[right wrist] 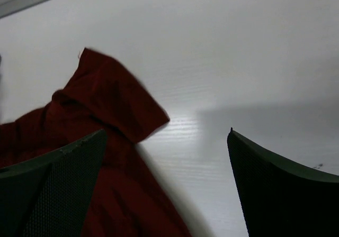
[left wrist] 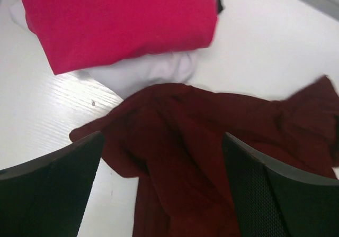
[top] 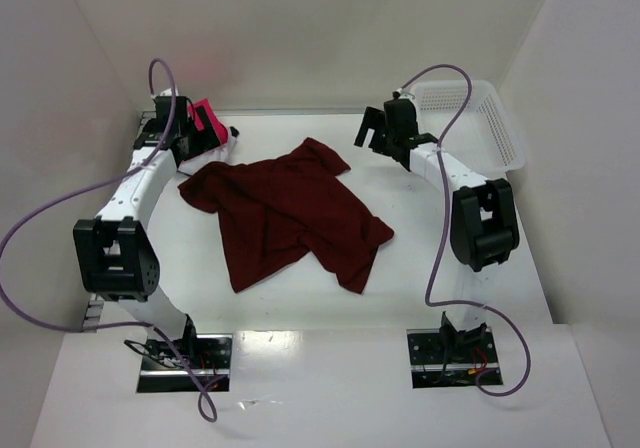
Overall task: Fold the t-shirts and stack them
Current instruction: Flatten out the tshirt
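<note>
A large dark maroon t-shirt (top: 290, 213) lies crumpled and spread out in the middle of the table. At the back left, a bright pink-red t-shirt (top: 204, 116) folded to a rectangle rests on a white t-shirt (top: 218, 153). My left gripper (top: 200, 138) hovers open over the maroon shirt's near sleeve (left wrist: 212, 136), just short of the pink shirt (left wrist: 122, 20) and the white one (left wrist: 151, 73); nothing is pinched between its fingers (left wrist: 53, 194). My right gripper (top: 370, 133) is open just to the right of the other maroon sleeve (right wrist: 106, 94), its fingers (right wrist: 286, 194) wide apart over bare table.
A white plastic mesh basket (top: 500, 118) stands at the back right corner. White walls close in the table on the left, back and right. Purple cables loop off both arms.
</note>
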Controlling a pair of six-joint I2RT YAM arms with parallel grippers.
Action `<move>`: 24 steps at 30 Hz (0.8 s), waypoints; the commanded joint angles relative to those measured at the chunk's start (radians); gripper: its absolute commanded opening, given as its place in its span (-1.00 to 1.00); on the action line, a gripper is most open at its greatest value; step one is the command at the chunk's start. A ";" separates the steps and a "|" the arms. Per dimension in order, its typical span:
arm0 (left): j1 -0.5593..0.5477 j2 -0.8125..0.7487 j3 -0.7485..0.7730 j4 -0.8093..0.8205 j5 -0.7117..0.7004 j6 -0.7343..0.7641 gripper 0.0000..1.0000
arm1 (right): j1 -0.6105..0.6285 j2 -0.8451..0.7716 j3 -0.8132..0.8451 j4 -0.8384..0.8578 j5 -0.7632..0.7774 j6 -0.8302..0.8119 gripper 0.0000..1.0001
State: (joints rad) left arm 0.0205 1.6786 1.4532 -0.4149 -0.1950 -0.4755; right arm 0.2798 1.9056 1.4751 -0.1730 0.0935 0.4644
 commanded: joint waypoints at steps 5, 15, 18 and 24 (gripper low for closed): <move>0.003 -0.210 -0.216 0.018 0.082 -0.061 0.98 | 0.009 0.025 -0.019 0.046 -0.140 0.005 0.92; 0.013 -0.280 -0.372 0.091 0.062 -0.195 0.98 | 0.009 0.164 0.074 0.024 -0.192 0.014 0.75; 0.022 -0.272 -0.398 0.127 0.024 -0.236 0.98 | 0.018 0.220 0.134 0.006 -0.192 0.014 0.73; 0.078 -0.203 -0.410 0.172 -0.006 -0.293 0.96 | 0.029 0.333 0.244 -0.028 -0.224 0.036 0.59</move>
State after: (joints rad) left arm 0.0560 1.4430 1.0587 -0.3187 -0.1700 -0.7072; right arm 0.2917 2.1895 1.6454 -0.1886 -0.1088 0.4847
